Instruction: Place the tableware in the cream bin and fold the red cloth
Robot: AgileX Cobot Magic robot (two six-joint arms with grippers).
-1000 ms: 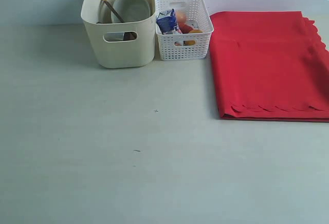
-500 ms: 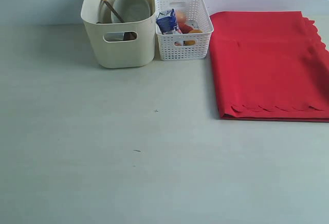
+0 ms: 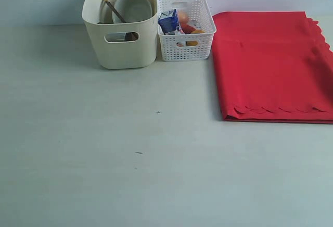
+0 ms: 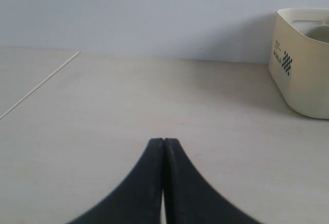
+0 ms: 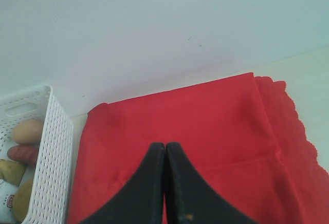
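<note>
Well, on the left, my left gripper [image 4: 163, 144] has its jaws pressed together with nothing between them, well above bare table [image 3: 156, 159], and the bin [image 3: 119, 52] is off to one side of it. If I swing that arm wide, it could clip the bin wall and shove it.

A shove matters because the bowl [image 3: 132, 7] stands on edge inside the bin, leaning, with a dark wooden piece [image 3: 112, 9] propped next to it; I cannot tell whether that piece is the spoon or the chopsticks. A jolt could tip them over the rim. The basket [image 3: 185, 50] sits just beside the bin, so it and its carton [image 3: 168, 21] would shift too. I see no tableware left on the table.

On the right, the cloth [image 3: 270, 65] lies flat and doubled over, with its scalloped edge along the near side. My right gripper [image 5: 165, 149] hangs above it, jaws closed and empty. If I drop too low while pulling away, the tips could snag the top layer and drag the fold open. The far right edge of the cloth runs out of view, so I cannot judge whether it is square.
</note>
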